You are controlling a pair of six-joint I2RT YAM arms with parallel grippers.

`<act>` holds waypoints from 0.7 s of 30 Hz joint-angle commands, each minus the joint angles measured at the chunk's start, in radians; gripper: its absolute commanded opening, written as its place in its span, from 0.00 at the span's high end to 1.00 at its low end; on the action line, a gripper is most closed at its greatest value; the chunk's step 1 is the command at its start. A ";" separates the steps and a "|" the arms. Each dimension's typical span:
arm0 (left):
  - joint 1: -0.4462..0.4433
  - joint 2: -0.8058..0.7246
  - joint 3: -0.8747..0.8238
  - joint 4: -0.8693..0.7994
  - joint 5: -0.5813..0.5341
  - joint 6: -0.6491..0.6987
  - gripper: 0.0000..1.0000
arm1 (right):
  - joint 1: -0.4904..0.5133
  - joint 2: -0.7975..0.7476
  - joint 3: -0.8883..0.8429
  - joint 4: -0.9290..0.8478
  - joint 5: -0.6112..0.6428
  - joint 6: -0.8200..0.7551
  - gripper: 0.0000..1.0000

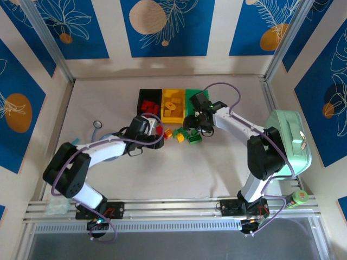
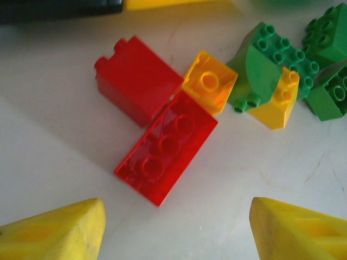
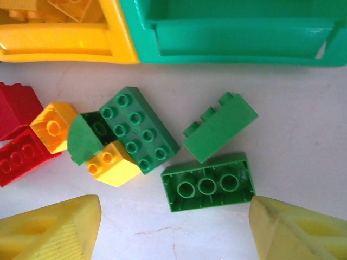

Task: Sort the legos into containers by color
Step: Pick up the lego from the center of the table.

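While legos [image 1: 181, 135] lie loose, we see the left gripper [image 2: 176, 216] spread above red bricks [image 2: 162, 157], the right gripper [image 3: 174, 203] spread above green bricks [image 3: 209, 187], both empty.

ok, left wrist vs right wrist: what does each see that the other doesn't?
Left wrist, not right: the black bin's edge, and the two red bricks whole. Right wrist, not left: the green bin's inside, bricks in the yellow bin, and the studs-down green brick whole. Both: the orange brick, the green-and-yellow cluster, and the red pair, cropped in right wrist.
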 commanded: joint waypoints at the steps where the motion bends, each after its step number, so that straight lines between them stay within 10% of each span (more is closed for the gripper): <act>1: -0.006 0.050 0.078 -0.067 -0.010 0.069 0.29 | -0.018 -0.056 -0.044 0.037 -0.032 0.018 0.27; 21: -0.061 0.227 0.203 -0.153 -0.055 0.142 0.34 | -0.059 -0.115 -0.191 0.108 -0.072 0.051 0.28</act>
